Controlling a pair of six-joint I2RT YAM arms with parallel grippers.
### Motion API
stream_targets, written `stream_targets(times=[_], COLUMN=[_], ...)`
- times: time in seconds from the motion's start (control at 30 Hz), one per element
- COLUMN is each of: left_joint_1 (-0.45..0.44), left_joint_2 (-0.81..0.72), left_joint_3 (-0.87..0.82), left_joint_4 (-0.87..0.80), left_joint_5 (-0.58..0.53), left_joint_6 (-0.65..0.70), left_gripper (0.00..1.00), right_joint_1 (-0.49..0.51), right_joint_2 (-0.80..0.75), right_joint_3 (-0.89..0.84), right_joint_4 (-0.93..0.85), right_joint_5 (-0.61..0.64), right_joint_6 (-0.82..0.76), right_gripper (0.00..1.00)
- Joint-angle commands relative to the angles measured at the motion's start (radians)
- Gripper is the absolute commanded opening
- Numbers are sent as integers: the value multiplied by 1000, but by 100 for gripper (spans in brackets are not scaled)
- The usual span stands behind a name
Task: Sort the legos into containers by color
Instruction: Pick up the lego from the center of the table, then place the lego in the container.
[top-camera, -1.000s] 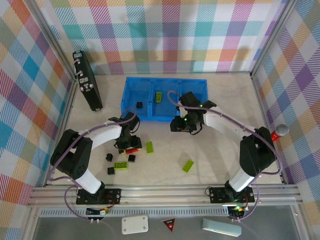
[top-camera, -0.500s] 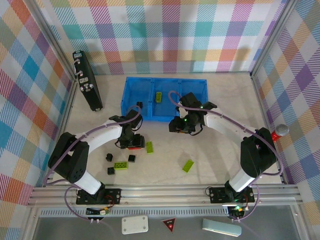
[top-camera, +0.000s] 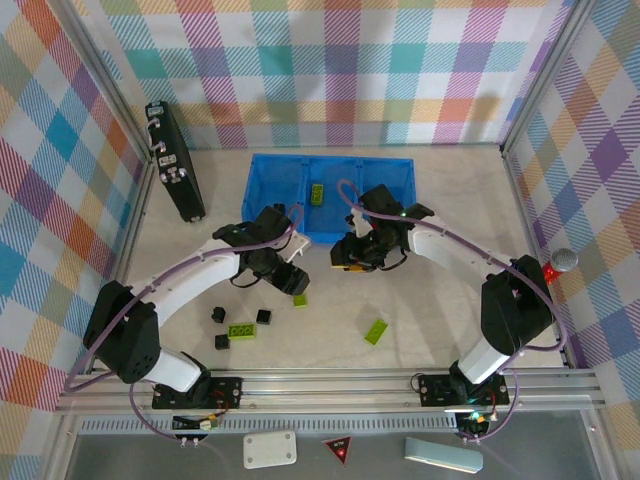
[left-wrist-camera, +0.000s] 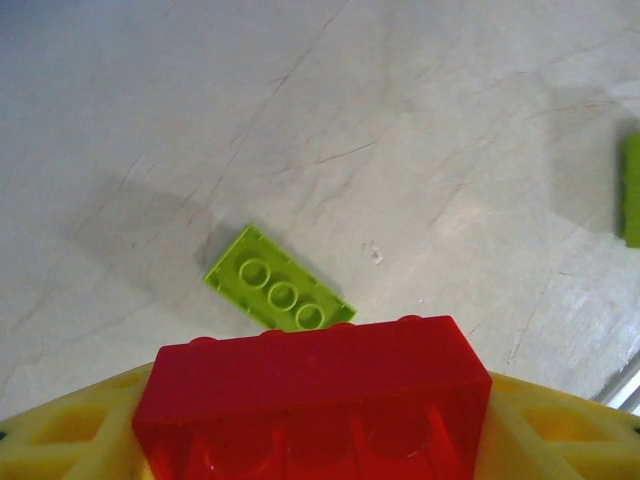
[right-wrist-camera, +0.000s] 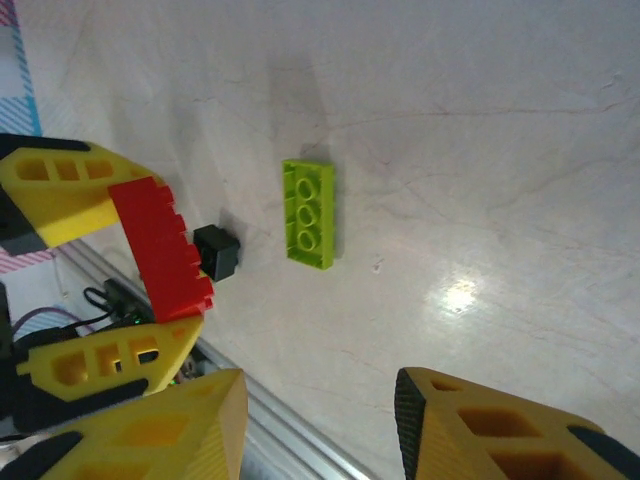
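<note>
Covering the whole work area, the desk (top-camera: 450, 200) was a pale, smooth, stone-look slab with fine dark veins. At the middle of its far edge lay the long blue tray (top-camera: 385, 172) of thin-walled, glossy plastic, its long axis along that edge. One lime-green brick (top-camera: 316, 193) lay in its middle compartment. A black rectangular case (top-camera: 175, 160) lay near the far left corner.

The left pincer (top-camera: 288, 265), with latticed yellow fingers (left-wrist-camera: 60, 440), pinched a red brick (left-wrist-camera: 310, 390) by its ends, raised off the desk just in front of the tray's near wall. The brick's long axis ran finger to finger, its hollow underside facing the wrist camera. The right pincer (right-wrist-camera: 318, 392) stood spread with nothing between its tips.

Below the red brick a green brick (left-wrist-camera: 280, 293) lay flat, hollow underside up. Tiny black cubes (top-camera: 264, 316) sat toward the near left corner.
</note>
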Motion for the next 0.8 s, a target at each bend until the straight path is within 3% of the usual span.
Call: stream_targets(times=[0.0, 0.17, 0.4, 0.77], left_joint_1=[-24, -73, -113, -117], left_joint_2=[-42, -67, -65, -85], left_joint_3=[25, 4, 15, 7], left_joint_4=[32, 105, 197, 290], left_joint_5=[101, 170, 205, 221], left_joint_6=[205, 340, 360, 358], left_gripper=[53, 51, 51, 55], right_joint_1=[5, 5, 5, 6], right_joint_2=[-41, -52, -57, -61], right_joint_3=[6, -15, -51, -72], right_joint_4=[-3, 40, 107, 78], right_joint_5=[-97, -178, -271, -265], right_joint_6=[28, 68, 128, 117], right_gripper=[45, 47, 48, 47])
